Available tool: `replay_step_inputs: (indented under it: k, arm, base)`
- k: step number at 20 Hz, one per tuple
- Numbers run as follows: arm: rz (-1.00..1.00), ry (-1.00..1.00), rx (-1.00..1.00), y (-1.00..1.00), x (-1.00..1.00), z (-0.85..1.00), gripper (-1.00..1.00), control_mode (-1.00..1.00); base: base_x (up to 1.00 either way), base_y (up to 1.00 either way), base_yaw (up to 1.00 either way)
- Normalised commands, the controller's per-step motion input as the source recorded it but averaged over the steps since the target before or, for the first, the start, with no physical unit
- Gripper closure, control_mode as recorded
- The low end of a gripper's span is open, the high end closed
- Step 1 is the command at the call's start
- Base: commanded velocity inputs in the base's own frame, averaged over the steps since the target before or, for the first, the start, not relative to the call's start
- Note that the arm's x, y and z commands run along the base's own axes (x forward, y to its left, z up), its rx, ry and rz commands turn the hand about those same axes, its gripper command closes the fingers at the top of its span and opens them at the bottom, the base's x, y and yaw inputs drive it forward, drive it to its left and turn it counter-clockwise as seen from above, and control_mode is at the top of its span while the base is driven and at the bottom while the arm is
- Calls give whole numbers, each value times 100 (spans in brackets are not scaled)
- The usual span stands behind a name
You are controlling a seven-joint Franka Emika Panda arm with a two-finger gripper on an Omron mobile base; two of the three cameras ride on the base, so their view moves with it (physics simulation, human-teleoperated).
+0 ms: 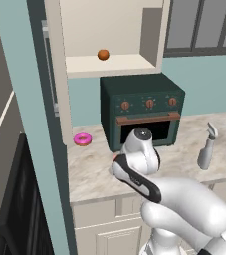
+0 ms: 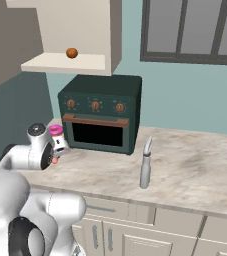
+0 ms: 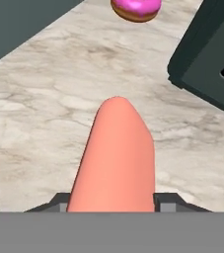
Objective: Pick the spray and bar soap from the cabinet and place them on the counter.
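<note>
Left base view, spray: the spray [image 1: 207, 148] stands upright on the desk [image 1: 92, 174] near its front edge, well right of the oven [image 1: 142, 112], so that half looks done.
Left base view, cabinet: the cabinet [image 1: 59, 74] stands open; its shelf carries just a small orange-brown ball [image 1: 103, 55].
Left base view, arm: the wrist hangs low over the desk in front of the oven, a sliver of pink at its left side.
Right base view, pincer: the pincer [image 2: 56, 159] sits low over the desk's left end, just below the donut [image 2: 55, 130].
Hand view, bar soap: the bar soap [image 3: 116, 160] is clamped between the fingertips [image 3: 168, 201], above bare marble short of the donut.
Left to do: I judge only setting the soap down and letting go remains.
</note>
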Motion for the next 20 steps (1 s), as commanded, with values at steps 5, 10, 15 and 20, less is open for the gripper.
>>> replay_step_inputs:
  k: [5, 10, 15, 20]
  arm:
    - [0, 13, 0, 0, 17, -26, 100, -100]
    - [0, 11, 0, 1, 13, -33, 100, -100]
    - [0, 7, 0, 3, 13, -34, 100, -100]
    - [0, 3, -1, 3, 9, -28, 100, -100]
  base:
    - [0, 0, 0]
    - [0, 0, 0]
    - [0, 0, 0]
    - [0, 0, 0]
